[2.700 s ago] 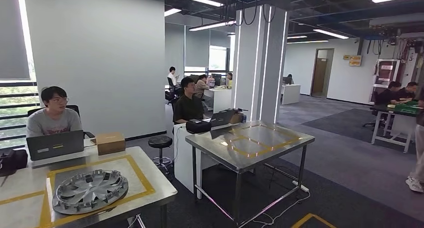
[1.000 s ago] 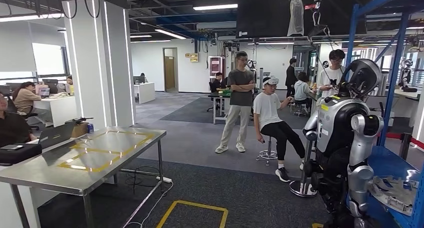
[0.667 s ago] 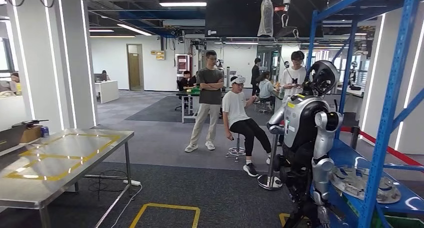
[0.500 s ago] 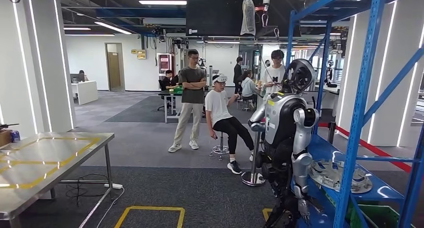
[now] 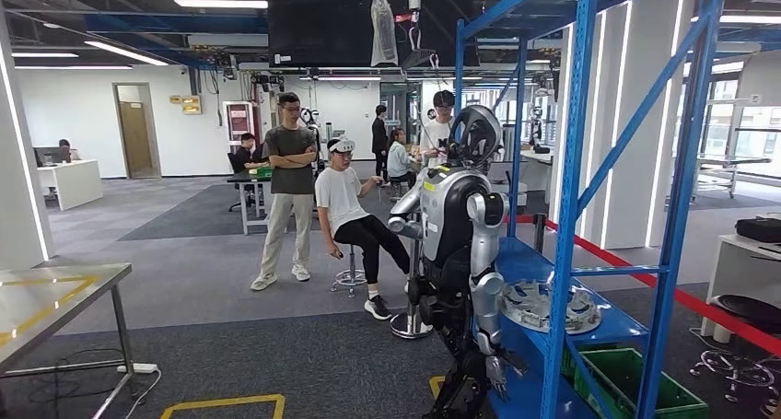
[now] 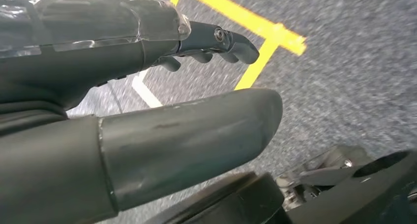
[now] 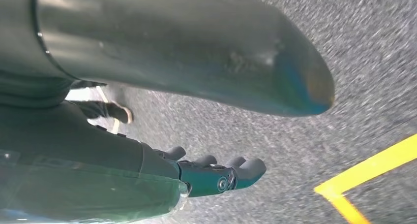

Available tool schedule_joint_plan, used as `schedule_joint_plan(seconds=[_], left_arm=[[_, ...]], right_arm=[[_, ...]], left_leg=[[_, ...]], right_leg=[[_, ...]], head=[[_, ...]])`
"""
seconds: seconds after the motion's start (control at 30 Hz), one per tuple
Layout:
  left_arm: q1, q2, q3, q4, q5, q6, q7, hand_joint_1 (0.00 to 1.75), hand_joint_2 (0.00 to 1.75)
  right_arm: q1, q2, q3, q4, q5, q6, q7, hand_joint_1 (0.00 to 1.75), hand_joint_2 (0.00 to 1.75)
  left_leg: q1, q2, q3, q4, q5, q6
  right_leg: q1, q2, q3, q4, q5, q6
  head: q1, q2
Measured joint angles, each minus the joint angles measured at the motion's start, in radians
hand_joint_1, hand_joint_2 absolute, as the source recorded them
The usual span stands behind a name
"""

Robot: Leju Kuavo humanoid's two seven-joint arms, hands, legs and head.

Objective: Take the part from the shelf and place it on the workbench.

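The round silver wheel-cover part lies on the blue steel shelf. Left hand and right hand hang spread, holding nothing. The silver humanoid robot beside the shelf may block the approach.

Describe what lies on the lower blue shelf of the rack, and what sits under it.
On the blue shelf lies a round silver wheel-cover part, partly hidden by the rack's upright post. Under it sits a green crate; its contents cannot be seen.
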Motion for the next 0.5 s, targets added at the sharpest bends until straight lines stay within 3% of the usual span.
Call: schedule_joint_plan(seconds=[0.07, 0.1, 0.17, 0.2, 0.27, 0.3, 0.37, 0.4, 0.43, 0.5], left_arm=[[0.0, 0.0, -0.005, 0.001, -0.003, 0.0, 0.002, 0.0, 0.0], [0.001, 0.0, -0.008, 0.002, -0.003, 0.0, 0.002, 0.0, 0.0], [0.001, -0.001, -0.012, 0.002, -0.004, -0.001, 0.004, 0.0, 0.0], [0.0, -0.001, -0.013, 0.002, -0.004, -0.001, 0.004, 0.0, 0.0], [0.0, -0.003, -0.014, 0.003, -0.005, 0.0, 0.004, 0.0, 0.0], [0.001, -0.004, -0.014, 0.004, -0.006, 0.0, 0.004, 0.0, 0.0], [0.003, -0.005, -0.015, 0.005, -0.007, 0.0, 0.004, 0.0, 0.0], [0.003, -0.006, -0.015, 0.005, -0.007, 0.0, 0.004, 0.0, 0.0], [0.003, -0.007, -0.015, 0.005, -0.008, 0.0, 0.004, 0.0, 0.0], [0.001, -0.011, -0.016, 0.005, -0.01, 0.0, 0.004, 0.0, 0.0]], right_arm=[[-0.003, -0.001, 0.0, 0.0, 0.001, 0.001, -0.001, 0.0, 0.0], [-0.005, -0.002, 0.0, 0.0, 0.001, 0.002, -0.002, 0.0, 0.0], [-0.007, -0.004, 0.001, 0.0, 0.002, 0.004, -0.003, 0.0, 0.0], [-0.007, -0.005, 0.002, 0.0, 0.003, 0.005, -0.003, 0.0, 0.0], [-0.011, -0.006, 0.006, 0.0, 0.006, 0.006, -0.003, 0.0, 0.0], [-0.014, -0.006, 0.008, 0.0, 0.007, 0.007, -0.003, 0.0, 0.0], [-0.014, -0.006, 0.012, 0.0, 0.008, 0.008, -0.002, 0.0, 0.0], [-0.012, -0.005, 0.014, 0.0, 0.009, 0.009, -0.001, 0.0, 0.0], [-0.008, -0.005, 0.016, 0.0, 0.01, 0.01, 0.0, 0.0, 0.0], [0.0, -0.007, 0.018, 0.001, 0.011, 0.011, 0.004, 0.0, 0.0]], left_leg=[[0.002, -0.057, 0.046, -0.113, 0.048, 0.009], [0.001, -0.07, 0.056, -0.135, 0.048, 0.01], [0.0, -0.046, 0.068, -0.152, 0.042, 0.013], [0.001, -0.029, 0.075, -0.16, 0.042, 0.017], [0.002, 0.009, 0.091, -0.176, 0.043, 0.026], [0.0, 0.029, 0.096, -0.179, 0.041, 0.028], [-0.001, 0.068, 0.102, -0.179, 0.033, 0.029], [-0.001, 0.086, 0.105, -0.179, 0.028, 0.027], [-0.001, 0.1, 0.108, -0.179, 0.024, 0.025], [0.001, 0.123, 0.12, -0.179, 0.014, 0.017]], right_leg=[[-0.003, 0.027, 0.001, 0.003, -0.006, 0.008], [-0.006, 0.041, -0.003, 0.003, -0.007, 0.014], [-0.012, 0.069, -0.008, 0.002, -0.007, 0.027], [-0.013, 0.062, -0.01, 0.006, -0.011, 0.032], [-0.012, 0.01, -0.036, 0.061, -0.046, 0.041], [-0.013, -0.025, -0.066, 0.117, -0.075, 0.046], [-0.016, -0.057, -0.135, 0.24, -0.121, 0.056], [-0.019, -0.064, -0.154, 0.269, -0.121, 0.061], [-0.022, -0.069, -0.153, 0.26, -0.102, 0.064], [-0.026, -0.09, -0.099, 0.144, -0.028, 0.067]], head=[[0.0, 0.0], [0.0, 0.0], [0.001, 0.0], [0.001, 0.0], [0.002, 0.0], [0.003, 0.0], [0.003, 0.0], [0.003, 0.0], [0.003, 0.0], [0.003, 0.0]])
